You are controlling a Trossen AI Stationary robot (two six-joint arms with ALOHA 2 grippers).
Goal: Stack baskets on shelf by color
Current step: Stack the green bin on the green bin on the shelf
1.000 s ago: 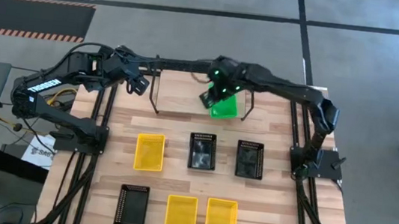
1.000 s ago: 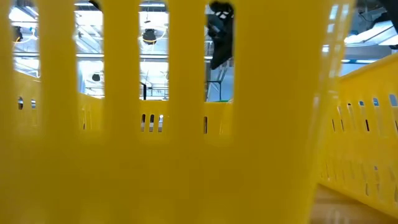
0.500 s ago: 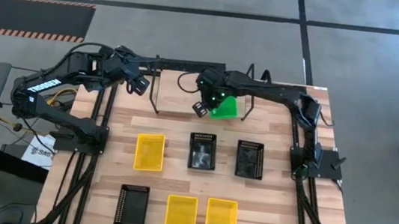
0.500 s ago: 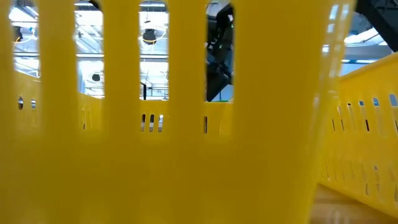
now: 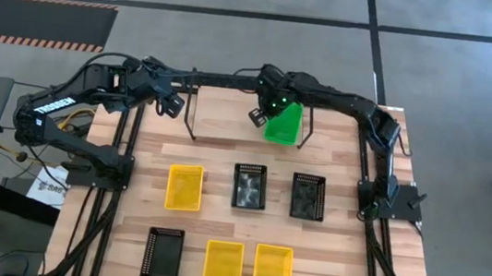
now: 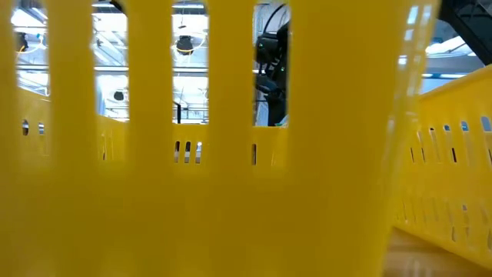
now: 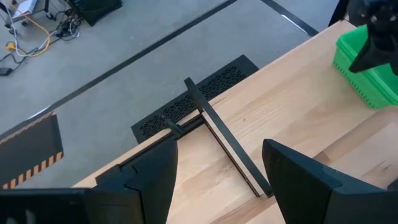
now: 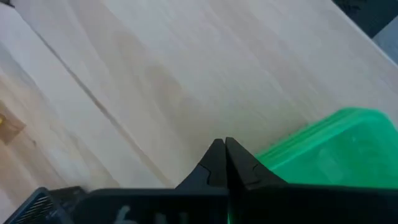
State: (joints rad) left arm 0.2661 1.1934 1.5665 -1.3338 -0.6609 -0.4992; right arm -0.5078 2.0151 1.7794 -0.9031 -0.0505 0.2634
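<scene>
overhead view straight down, low view pressed against yellow basket (image 6: 231,192), wrists close

The left gripper (image 7: 217,180) hangs over the pale wood table (image 7: 292,106), its jaws standing wide apart. Between them runs a thin black bar of the shelf (image 7: 224,137). Farther off a green basket (image 7: 367,68) sits on the wood, partly covered by a dark part of the other arm (image 7: 376,31). Grey floor (image 7: 124,37) lies beyond the table's edge

A pale wood bench (image 5: 326,249) is seen carrying three yellow baskets (image 5: 185,188), three black baskets (image 5: 249,187), and, at its far edge, the wire shelf (image 5: 191,113) with a green basket (image 5: 283,124).
</scene>
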